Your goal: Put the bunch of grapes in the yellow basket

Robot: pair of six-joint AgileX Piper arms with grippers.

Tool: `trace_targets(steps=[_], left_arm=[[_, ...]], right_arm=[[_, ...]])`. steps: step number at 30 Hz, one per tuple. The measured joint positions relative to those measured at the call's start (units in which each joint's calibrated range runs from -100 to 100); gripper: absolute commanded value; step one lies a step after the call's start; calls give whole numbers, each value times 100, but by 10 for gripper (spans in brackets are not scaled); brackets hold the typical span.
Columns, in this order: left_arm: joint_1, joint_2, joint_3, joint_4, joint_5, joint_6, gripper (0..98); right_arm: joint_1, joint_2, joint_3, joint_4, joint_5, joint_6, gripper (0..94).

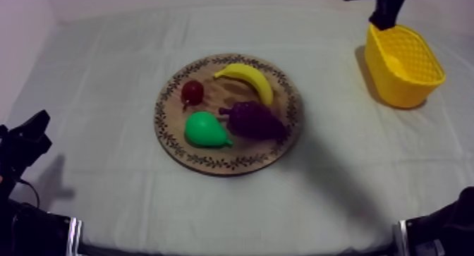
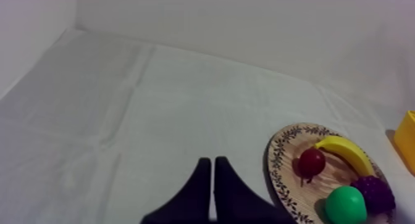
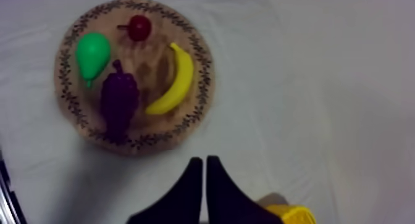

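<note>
I am hovering my right tool (image 3: 204,160), closed together, by the yellow basket (image 1: 398,86), judging it must open over the bunch of grapes (image 1: 255,120).

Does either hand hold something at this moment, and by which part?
Nothing is held. The left hand and the right hand are both shut on nothing; the bunch of grapes lies untouched on the wooden board.

grapes (image 1: 255,120) on board (image 1: 233,162), touching pear (image 1: 204,130); basket (image 1: 403,88) well apart, right.
</note>
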Motion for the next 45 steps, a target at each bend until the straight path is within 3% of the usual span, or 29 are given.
trace_targets(steps=[14,29,32,39,45], left_arm=[[0,0,0,0,0,0,1],[0,0,0,0,0,0,1],[0,0,0,0,0,0,1],[0,0,0,0,0,0,1],[0,0,0,0,0,0,1]], right_arm=[[-327,1516,-958,-53,1287,249,7],[-588,2264,-1065,-283,1225,79,20],[-601,2339,-1097,-283,992,-4,120],[-569,2439,-1113,-206,841,-260,585],[-632,2483,-1078,-122,848,-306,834]])
